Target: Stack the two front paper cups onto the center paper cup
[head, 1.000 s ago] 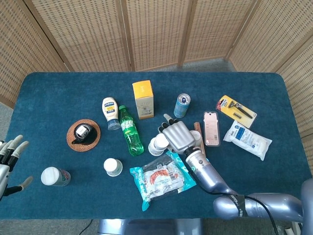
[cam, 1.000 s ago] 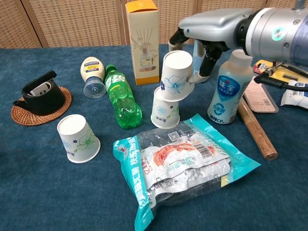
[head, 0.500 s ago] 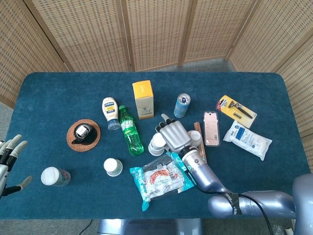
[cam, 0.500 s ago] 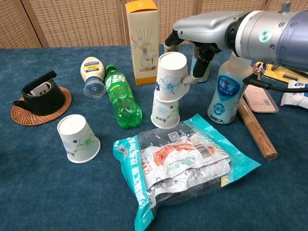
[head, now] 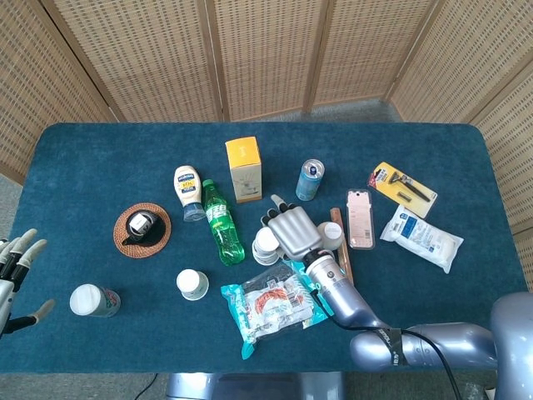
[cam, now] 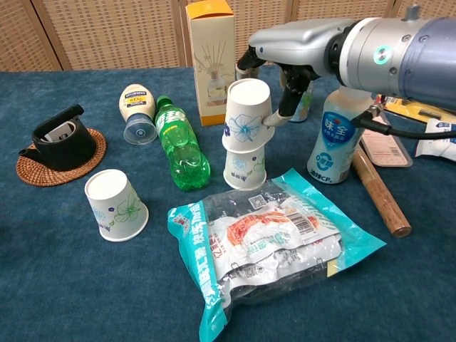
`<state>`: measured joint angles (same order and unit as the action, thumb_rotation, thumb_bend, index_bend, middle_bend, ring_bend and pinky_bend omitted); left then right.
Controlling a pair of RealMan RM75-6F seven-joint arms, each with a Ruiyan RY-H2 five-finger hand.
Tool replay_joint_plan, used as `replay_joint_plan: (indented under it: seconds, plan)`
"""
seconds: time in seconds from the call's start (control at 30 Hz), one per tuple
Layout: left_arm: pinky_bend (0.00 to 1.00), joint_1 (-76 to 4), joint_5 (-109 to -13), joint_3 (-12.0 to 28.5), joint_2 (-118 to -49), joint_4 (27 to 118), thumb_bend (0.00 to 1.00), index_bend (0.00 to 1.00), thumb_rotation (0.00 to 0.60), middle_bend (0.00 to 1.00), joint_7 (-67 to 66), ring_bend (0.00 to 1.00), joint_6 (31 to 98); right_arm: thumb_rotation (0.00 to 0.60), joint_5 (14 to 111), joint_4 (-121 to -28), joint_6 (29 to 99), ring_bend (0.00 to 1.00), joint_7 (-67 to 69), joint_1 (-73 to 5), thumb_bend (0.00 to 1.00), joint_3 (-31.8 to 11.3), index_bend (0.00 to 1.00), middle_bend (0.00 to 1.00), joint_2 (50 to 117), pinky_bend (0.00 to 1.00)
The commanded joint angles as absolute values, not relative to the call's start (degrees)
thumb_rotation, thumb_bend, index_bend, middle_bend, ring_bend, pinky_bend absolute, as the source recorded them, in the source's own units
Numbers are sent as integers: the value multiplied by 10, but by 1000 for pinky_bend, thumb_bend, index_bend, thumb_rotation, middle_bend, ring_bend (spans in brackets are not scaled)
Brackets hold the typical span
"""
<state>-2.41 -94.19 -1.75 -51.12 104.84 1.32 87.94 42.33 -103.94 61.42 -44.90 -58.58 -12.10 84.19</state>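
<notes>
Closest to the robot in the chest view, a clear snack packet with teal edges (cam: 267,239) is laid flat, with what look like small wrapped packs visible inside, and off to its left the other front paper cup (cam: 115,204) is left standing by itself, mouth down. Just past the packet, the center paper cup (cam: 244,169) is parked upside down on the blue table (cam: 64,285), and a second flower-print cup (cam: 246,116) is held right on top of it by the right hand (cam: 274,71), fingers clamped around its far side; it's tilted a bit and looks only partly seated, though how deep it sits can't be made out. Main risk, as a guess: if it's pushed down off-axis, the rim gets caught and the bottom cup gets tipped toward the green soda bottle (cam: 178,142) lying beside it, or it's let go too early and topples off. The white drink bottle (cam: 335,139) just right of the hand could also be knocked. Further back, a mayonnaise bottle (cam: 135,112) is lying down, and a reed diffuser box (cam: 211,60) is stood upright. The left hand (head: 15,271) is kept way out at the table's left edge in the head view, fingers spread, nothing held.
</notes>
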Motion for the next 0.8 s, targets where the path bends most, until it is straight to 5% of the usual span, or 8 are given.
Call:
replay_joint_plan:
  seconds: [0.03, 0.3, 0.63, 0.8]
  plan:
    - [91, -24, -942, -17, -511, 1049, 273, 49, 600, 0, 14, 0, 880, 600, 421, -1037, 615, 96, -449, -588, 373, -120, 407, 364, 844, 385]
    - [91, -24, -941, -17, -509, 1048, 272, 49, 600, 0, 17, 0, 881, 600, 415, -1029, 615, 96, -451, -595, 374, -116, 403, 364, 847, 385]
    - [91, -24, -941, -16, -509, 1048, 272, 48, 600, 0, 18, 0, 882, 600, 418, -1033, 619, 96, -444, -597, 378, -113, 227, 345, 847, 385]
    - [91, -24, -941, -15, -508, 1048, 272, 48, 600, 0, 19, 0, 882, 600, 421, -1041, 623, 96, -442, -596, 380, -112, 216, 343, 840, 385]
